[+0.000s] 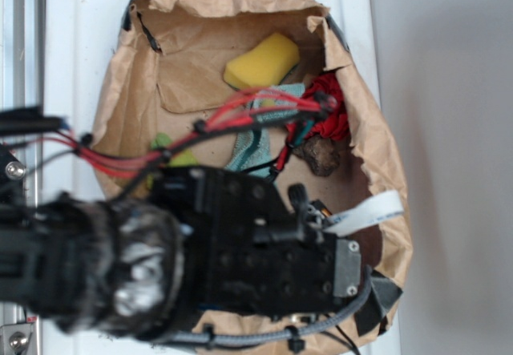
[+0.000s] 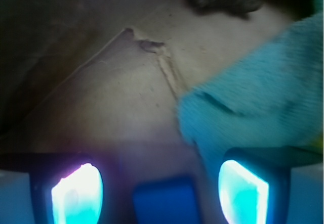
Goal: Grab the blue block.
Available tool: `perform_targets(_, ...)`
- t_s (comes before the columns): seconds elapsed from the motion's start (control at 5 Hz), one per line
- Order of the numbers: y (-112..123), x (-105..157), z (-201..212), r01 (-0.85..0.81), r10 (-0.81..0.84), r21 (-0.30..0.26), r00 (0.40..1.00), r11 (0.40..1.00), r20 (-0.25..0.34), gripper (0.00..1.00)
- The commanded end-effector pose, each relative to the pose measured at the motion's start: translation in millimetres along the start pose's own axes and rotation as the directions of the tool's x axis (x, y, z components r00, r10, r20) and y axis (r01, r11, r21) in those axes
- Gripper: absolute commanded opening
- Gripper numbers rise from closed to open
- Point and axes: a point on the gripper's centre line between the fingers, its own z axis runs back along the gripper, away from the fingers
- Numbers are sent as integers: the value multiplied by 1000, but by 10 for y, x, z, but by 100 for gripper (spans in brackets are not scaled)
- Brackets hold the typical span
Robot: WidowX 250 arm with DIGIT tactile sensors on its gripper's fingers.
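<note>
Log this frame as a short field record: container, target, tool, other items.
container: brown paper bag, open, on a white surface
target: blue block, on the bag floor between the tool's fingers, not yet pinched
tool: open, low over the bag floor; both fingers lit in the wrist view
cloth: pale teal cloth, just beyond the block, overlapping one finger
other items: yellow sponge at the far wall; red item and dark brown lump beside the cloth
arm: black arm covers the near half of the bag in the exterior view

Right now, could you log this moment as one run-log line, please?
gripper: open | blue block: between fingers, ungrasped | teal cloth: beside
</note>
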Motion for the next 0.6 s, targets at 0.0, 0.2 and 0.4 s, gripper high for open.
perform_targets(0.0, 128, 56, 387, 26, -23, -50, 998, 998, 51, 100)
perform_targets(0.2, 200, -100, 328, 81, -80, -13, 996, 997, 36, 100)
perform_targets(0.4, 252, -187, 221, 118, -119, 23, 992, 993, 48, 100)
